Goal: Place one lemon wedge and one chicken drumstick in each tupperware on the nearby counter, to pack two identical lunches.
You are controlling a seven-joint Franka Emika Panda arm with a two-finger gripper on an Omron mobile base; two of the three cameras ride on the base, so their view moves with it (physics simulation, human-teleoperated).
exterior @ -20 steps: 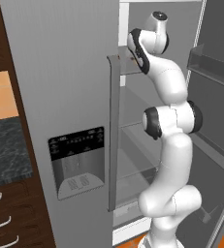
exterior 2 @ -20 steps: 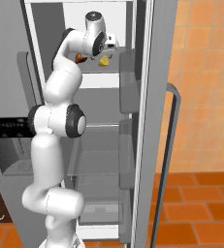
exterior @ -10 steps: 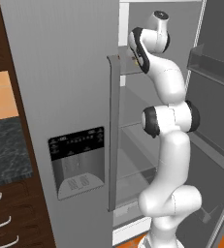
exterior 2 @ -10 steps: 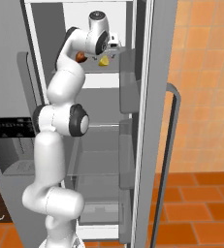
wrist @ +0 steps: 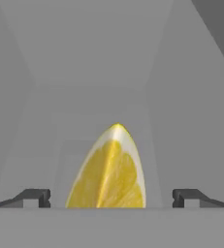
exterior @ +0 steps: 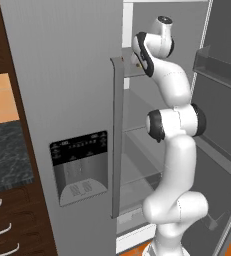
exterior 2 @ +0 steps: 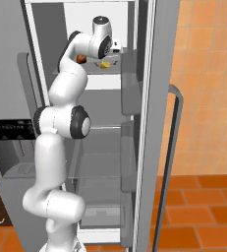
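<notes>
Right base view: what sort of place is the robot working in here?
A kitchen, most likely. The arm reaches into an open grey fridge with shelves and an ice and water dispenser on its closed door. A lemon wedge sits on an upper shelf, and a marbled counter stands over wooden drawers beside it.

The fridge (exterior: pixel 62 75) is plain grey, with a black panel (exterior: pixel 79 149) on its door. Inside the fridge, the lemon wedge (wrist: pixel 109 172) is bright yellow with a pale rind. Left of the fridge, the counter (exterior: pixel 7 155) is black-and-grey marbled over dark brown drawers (exterior: pixel 9 225). Right of the fridge, the wall tiles (exterior 2: pixel 203 74) are orange.
</notes>
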